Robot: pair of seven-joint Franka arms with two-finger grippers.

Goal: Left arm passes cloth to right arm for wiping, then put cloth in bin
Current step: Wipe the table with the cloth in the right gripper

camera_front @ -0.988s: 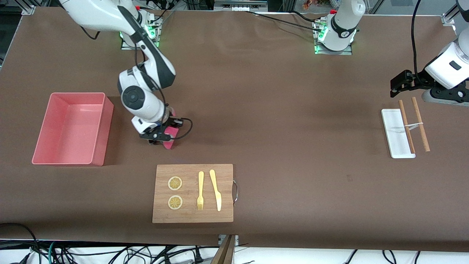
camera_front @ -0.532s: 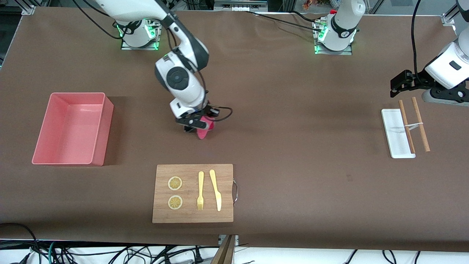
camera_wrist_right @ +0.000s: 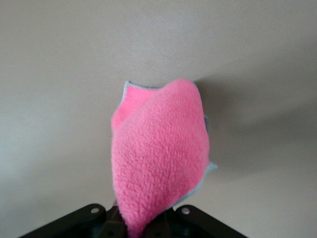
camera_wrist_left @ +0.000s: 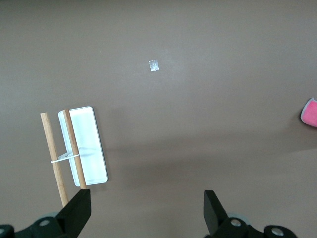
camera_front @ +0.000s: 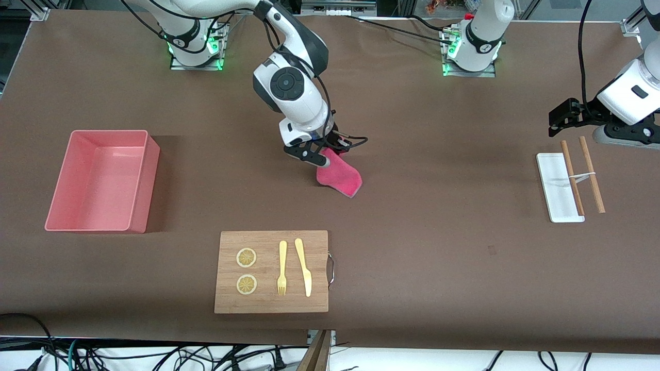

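My right gripper (camera_front: 318, 155) is shut on one end of the magenta-pink cloth (camera_front: 339, 177) near the middle of the table, and the cloth hangs above the brown tabletop, its free end toward the left arm's end. In the right wrist view the cloth (camera_wrist_right: 161, 153) hangs from the shut jaws and hides them. The salmon-pink bin (camera_front: 77, 211) stands empty at the right arm's end of the table. My left gripper (camera_front: 559, 119) is open and empty, and waits above the table beside the white tray (camera_front: 557, 198). In the left wrist view its fingers (camera_wrist_left: 79, 210) stand wide apart, and a corner of the cloth (camera_wrist_left: 310, 112) shows.
A wooden cutting board (camera_front: 268, 304) with two lemon slices, a fork and a knife lies nearer the front camera than the cloth. Two wooden sticks (camera_front: 591, 175) tied with a band rest across the white tray; they also show in the left wrist view (camera_wrist_left: 54, 161).
My right arm has carried the cloth across the table from near the bin toward the left arm's end, and the cloth has spread out. The left arm has not moved.
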